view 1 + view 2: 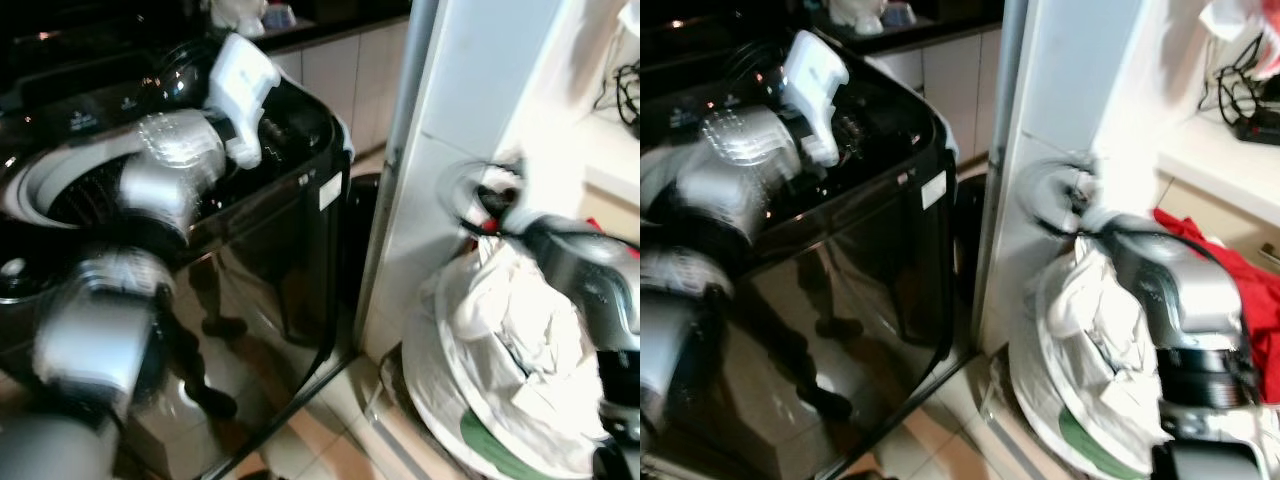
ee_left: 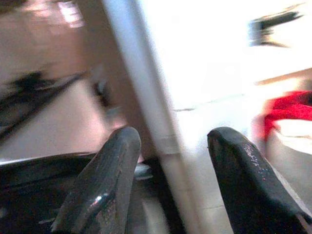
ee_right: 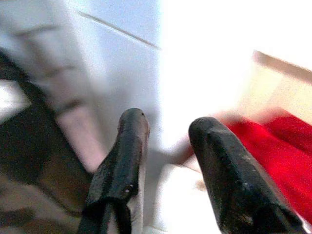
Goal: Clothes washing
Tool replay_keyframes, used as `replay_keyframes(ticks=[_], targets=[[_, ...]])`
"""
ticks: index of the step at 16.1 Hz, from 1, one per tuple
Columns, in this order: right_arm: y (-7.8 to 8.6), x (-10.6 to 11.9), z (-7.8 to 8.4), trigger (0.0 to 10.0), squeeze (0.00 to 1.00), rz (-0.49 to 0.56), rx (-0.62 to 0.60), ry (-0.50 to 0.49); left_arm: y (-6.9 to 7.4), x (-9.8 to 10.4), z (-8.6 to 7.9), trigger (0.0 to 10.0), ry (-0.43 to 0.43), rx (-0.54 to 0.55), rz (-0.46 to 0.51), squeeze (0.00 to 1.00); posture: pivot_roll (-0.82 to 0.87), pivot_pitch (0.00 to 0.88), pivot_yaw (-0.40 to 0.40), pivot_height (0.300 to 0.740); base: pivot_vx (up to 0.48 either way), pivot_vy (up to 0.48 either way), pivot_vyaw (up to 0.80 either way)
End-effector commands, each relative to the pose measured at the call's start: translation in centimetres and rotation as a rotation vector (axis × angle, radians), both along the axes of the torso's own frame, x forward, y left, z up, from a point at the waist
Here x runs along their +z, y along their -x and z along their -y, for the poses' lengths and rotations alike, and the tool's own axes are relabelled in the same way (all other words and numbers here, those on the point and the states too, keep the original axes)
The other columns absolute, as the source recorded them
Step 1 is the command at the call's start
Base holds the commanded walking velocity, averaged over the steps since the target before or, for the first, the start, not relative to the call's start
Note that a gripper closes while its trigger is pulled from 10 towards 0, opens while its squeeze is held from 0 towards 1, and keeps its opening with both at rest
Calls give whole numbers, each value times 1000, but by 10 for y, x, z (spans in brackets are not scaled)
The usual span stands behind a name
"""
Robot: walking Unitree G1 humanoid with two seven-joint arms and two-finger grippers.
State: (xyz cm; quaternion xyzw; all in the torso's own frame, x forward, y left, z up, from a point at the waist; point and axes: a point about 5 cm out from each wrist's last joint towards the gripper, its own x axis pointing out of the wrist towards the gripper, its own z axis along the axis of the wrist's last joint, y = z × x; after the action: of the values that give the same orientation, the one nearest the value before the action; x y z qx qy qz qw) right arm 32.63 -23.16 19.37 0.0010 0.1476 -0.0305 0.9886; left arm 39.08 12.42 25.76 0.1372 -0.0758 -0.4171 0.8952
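- Black washer, lid up, drum exposed, on robot's left.
- White laundry heaped in basket on the floor at right; red cloth behind it.
- Left gripper above washer, fingers released, empty.
- Right gripper over laundry, fingers apart, empty.

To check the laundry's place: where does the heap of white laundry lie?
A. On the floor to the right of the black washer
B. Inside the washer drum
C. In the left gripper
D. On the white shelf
A: the white laundry is heaped low down, right of the black washer, under the right gripper.
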Motion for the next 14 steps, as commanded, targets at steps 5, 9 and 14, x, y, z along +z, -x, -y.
replay_keyframes(ticks=[5, 9, 14], targets=[[17, -21, 46, 10000, 1000, -114, -92, 49, 55, -13, 32, 10000, 101, -282, -74, 0, -93, 0, 51, 740, 0, 0, 0], [41, -12, 48, 10000, 1000, -138, -129, 100, 96, -21, 40, 10000, 157, -416, -140, 0, -97, 0, 52, 740, 0, 0, 0], [76, -23, 61, 10000, 0, -289, -207, 130, 111, -45, 39, 10000, 127, -337, -214, 0, -113, 0, 63, 740, 0, 0, 0]])
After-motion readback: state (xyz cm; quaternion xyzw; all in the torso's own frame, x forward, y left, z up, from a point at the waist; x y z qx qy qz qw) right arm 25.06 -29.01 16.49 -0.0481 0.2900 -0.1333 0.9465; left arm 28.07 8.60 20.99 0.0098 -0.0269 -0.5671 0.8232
